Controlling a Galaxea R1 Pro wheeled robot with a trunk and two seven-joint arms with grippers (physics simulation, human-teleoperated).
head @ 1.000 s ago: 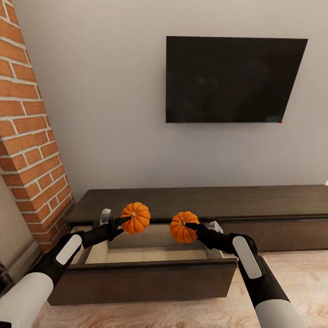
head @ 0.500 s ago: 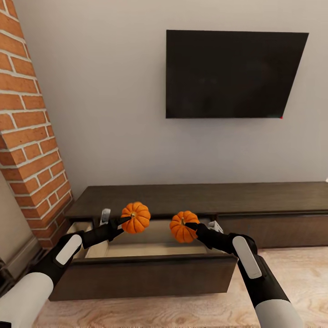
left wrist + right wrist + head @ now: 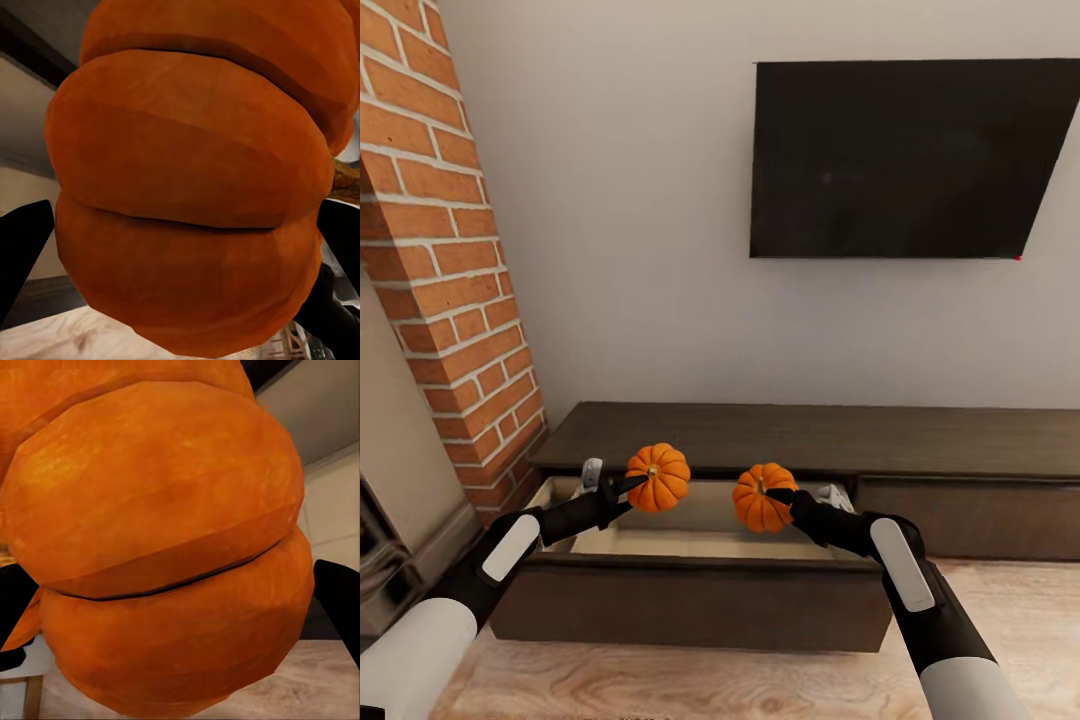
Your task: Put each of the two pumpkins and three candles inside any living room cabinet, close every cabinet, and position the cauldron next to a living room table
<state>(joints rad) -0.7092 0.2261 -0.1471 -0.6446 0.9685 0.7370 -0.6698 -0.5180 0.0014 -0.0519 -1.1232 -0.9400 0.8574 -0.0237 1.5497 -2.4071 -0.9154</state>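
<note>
Both arms reach forward over the cabinet's pulled-out drawer [image 3: 690, 600], the left gripper [image 3: 632, 487] clamped on the left pumpkin [image 3: 658, 477] and the right gripper [image 3: 778, 497] clamped on the right pumpkin [image 3: 762, 497]. Each pumpkin is bright orange and ribbed, held in the air above the pale drawer interior. The dark brown cabinet [image 3: 810, 440] runs along a grey wall under a black TV [image 3: 910, 160], with a brick column [image 3: 450, 260] to the left and light wood floor [image 3: 710, 680] below.

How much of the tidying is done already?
Done: the cabinet's left drawer is pulled open. In hand: the left gripper and right gripper each hold a pumpkin above it. Left: dropping them in, the candles, closing up, the cauldron.
</note>
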